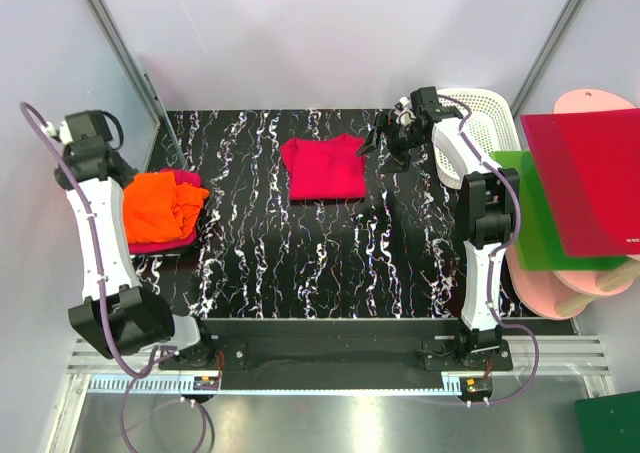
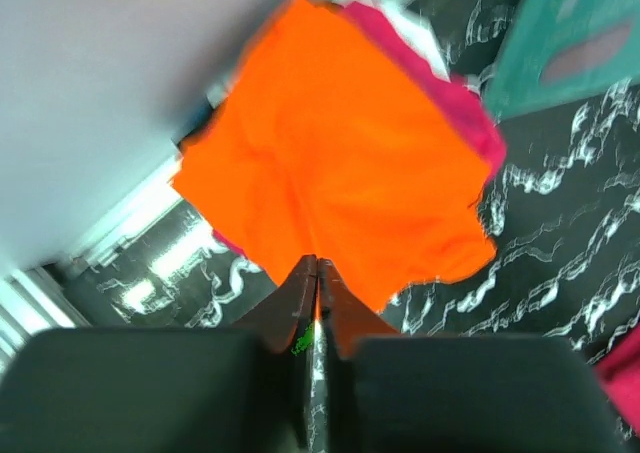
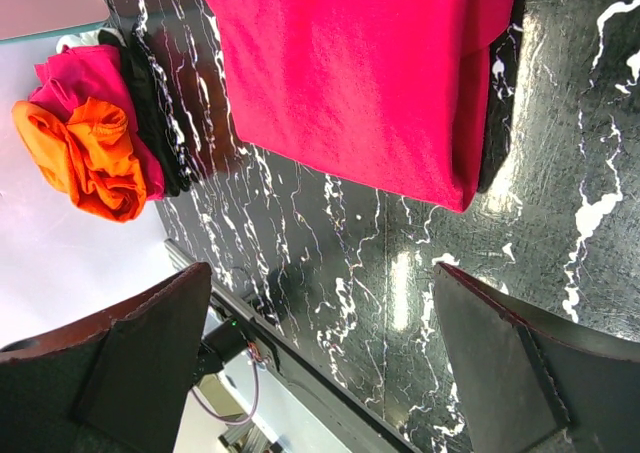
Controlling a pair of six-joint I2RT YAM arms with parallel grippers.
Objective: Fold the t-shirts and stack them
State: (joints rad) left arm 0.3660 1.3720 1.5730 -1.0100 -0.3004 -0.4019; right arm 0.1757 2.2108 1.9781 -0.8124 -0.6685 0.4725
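**A:** T-shirts, where r they?
**B:** Red t-shirt (image 1: 323, 168) lies folded flat, mid-table (image 1: 300, 263), twd far side. Orange t-shirt (image 1: 165, 203) is crumpled atop pink cloth (image 1: 160, 243) at left edge.
**A:** Grippers?
**B:** Left gripper (image 2: 316, 273): fingers pressed together, tips aimed at orange one; can't tell if touching. Right gripper (image 3: 320, 273): spread wide, hovering by red one's right edge.

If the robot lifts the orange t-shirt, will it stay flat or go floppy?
Probably floppy: the orange t-shirt lies crumpled in soft folds. Likely light, being thin cloth. It might tug the pink shirt underneath.
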